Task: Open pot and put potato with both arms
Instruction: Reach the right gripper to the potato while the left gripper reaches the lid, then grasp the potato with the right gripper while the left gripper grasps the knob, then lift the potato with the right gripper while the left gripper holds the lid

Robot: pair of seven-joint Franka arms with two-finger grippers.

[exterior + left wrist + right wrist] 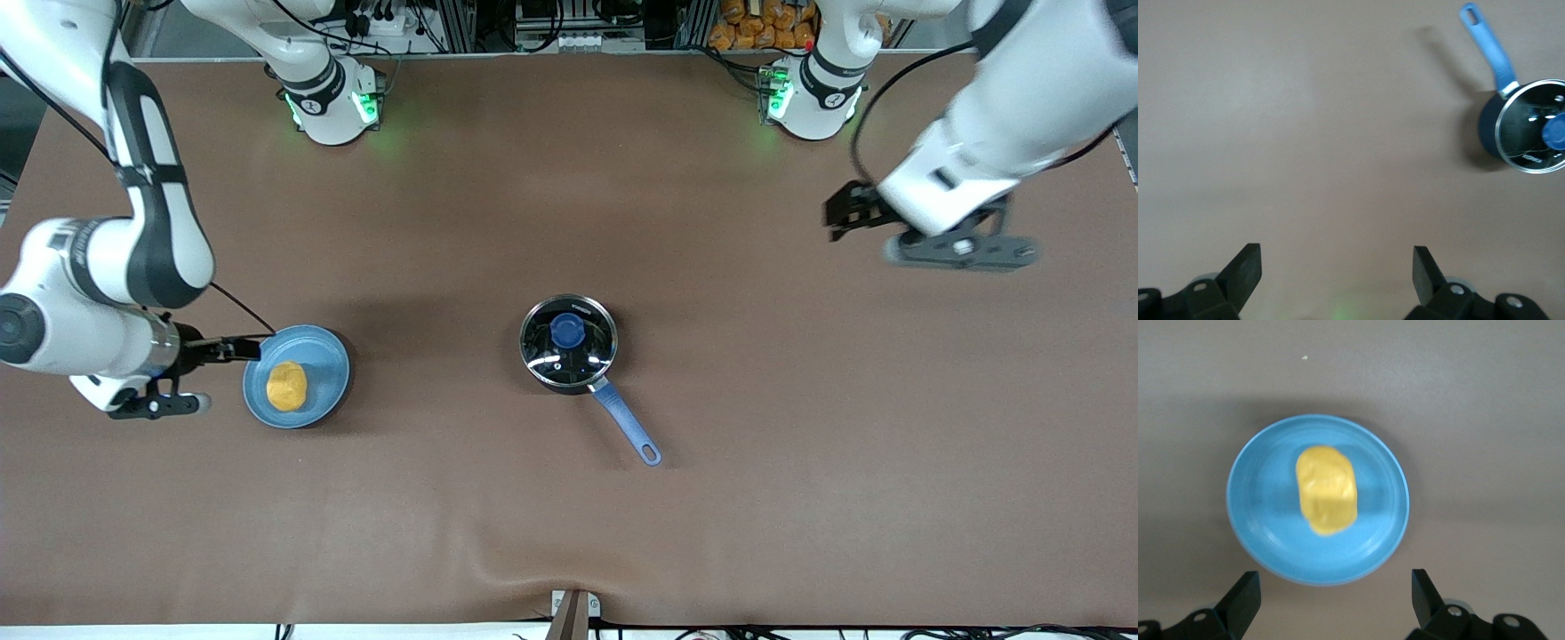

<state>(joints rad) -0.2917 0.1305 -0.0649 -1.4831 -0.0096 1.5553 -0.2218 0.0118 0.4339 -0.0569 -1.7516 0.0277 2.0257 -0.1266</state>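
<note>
table [569,533]: brown cloth | pot [567,345]: lidded, near middle, on cloth | plate [329,369]: blue, toward right arm's end, well apart from pot

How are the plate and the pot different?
The plate is flat, open and all blue; the pot is deep, black and shut under a glass lid. The plate holds the potato; the pot has a long handle. Both are round.
</note>
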